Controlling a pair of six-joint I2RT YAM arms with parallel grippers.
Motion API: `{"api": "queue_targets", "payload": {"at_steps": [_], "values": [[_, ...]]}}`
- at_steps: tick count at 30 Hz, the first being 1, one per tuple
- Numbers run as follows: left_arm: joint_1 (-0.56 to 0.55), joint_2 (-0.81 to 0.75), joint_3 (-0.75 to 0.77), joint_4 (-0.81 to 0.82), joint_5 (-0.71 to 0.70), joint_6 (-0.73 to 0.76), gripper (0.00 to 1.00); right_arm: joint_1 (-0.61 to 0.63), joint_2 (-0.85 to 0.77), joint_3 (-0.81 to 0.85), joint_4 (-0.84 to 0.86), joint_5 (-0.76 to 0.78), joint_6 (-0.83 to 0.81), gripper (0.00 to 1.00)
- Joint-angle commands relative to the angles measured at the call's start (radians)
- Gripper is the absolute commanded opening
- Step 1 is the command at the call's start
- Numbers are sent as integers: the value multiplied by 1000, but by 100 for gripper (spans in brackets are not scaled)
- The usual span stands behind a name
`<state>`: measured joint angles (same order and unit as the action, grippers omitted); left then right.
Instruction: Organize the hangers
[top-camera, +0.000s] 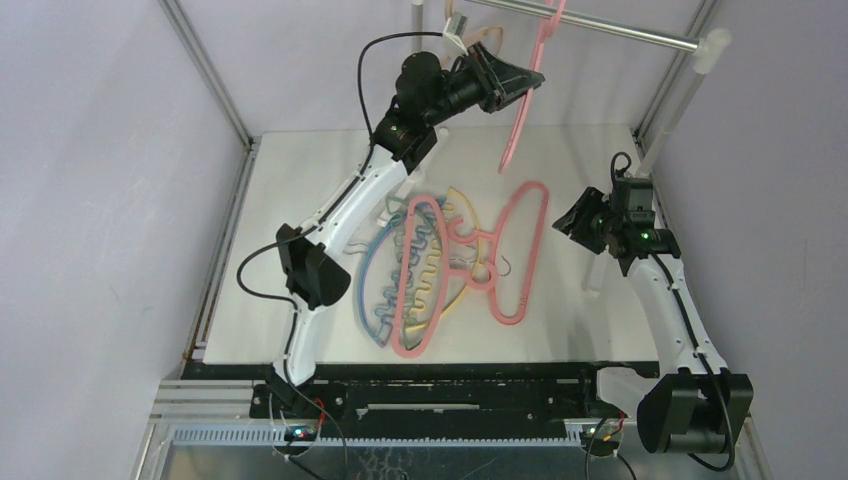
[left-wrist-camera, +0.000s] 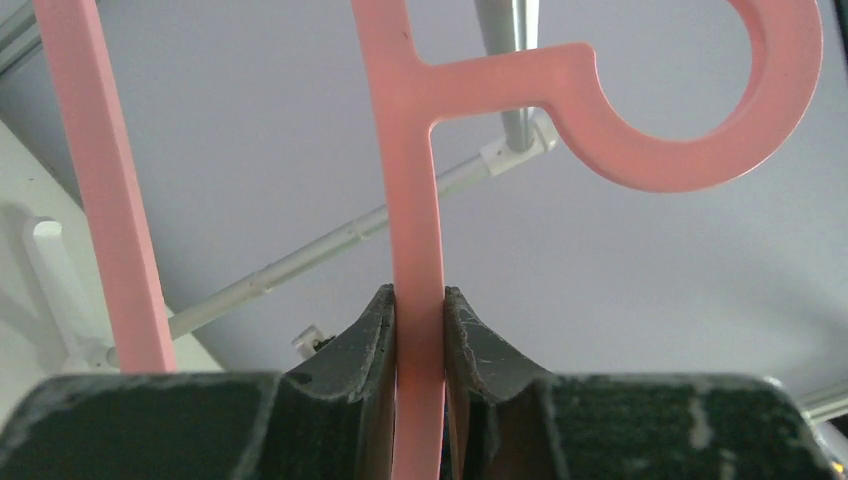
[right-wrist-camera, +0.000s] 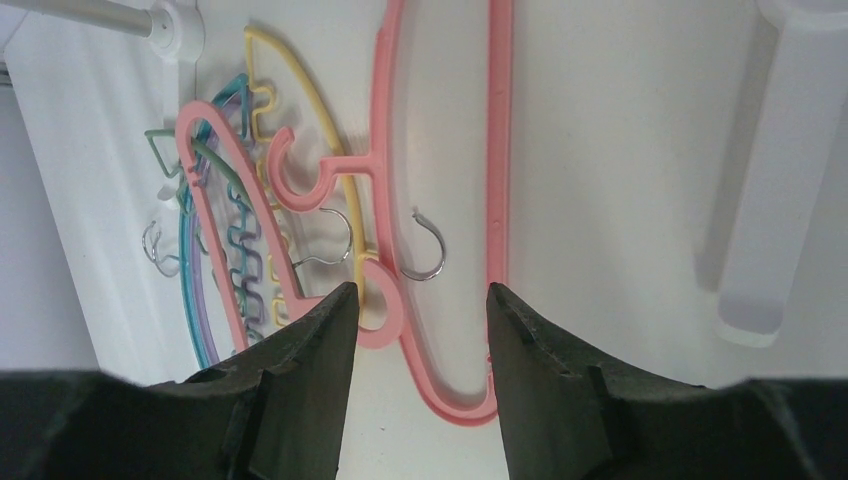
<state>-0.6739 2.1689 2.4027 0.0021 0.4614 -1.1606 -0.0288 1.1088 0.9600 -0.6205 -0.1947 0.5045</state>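
White tabletop (top-camera: 300, 200), pale purple walls. Left gripper (left-wrist-camera: 418, 300) is raised near the grey rail (top-camera: 600, 25), jaws pinched narrow on the straight bar of a pink hanger (left-wrist-camera: 415, 180) that dangles from rail height; whether its hook is on the rail cannot be told. Right gripper (right-wrist-camera: 420, 300) hovers low at the table's right side, jaws apart and empty, just beside the hanger pile (top-camera: 430, 270) lying overlapped mid-table: two pink, plus yellow, blue and green ones.

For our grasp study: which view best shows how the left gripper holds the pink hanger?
The left wrist view: close up, the left gripper pinches the pink hanger by its long bar, below the hook. The top external view shows it up by the rail, contact tiny. The right wrist view shows only hangers on the table.
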Motion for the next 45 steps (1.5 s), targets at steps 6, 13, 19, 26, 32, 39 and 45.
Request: {"api": "queue_targets", "payload": {"at_steps": [6,13,19,26,32,39,45], "values": [[8,-21,77,-25,-136,-155,6,-30,-20,33,36,-13,7,58],[10,12,88,-64,-129,-266,10,-37,-11,33,32,-17,5,58],[21,15,92,-87,-129,-276,27,-38,-5,33,31,-21,2,58],[36,4,101,-88,-105,-190,59,-39,9,33,28,-36,2,59],[45,-73,73,-94,-72,-2,98,-37,21,33,21,-47,0,59],[60,-247,-108,-144,-23,249,100,-27,28,33,24,-51,-7,59],[88,-503,-477,-252,-84,481,99,-17,20,31,11,-47,-9,59]]}}
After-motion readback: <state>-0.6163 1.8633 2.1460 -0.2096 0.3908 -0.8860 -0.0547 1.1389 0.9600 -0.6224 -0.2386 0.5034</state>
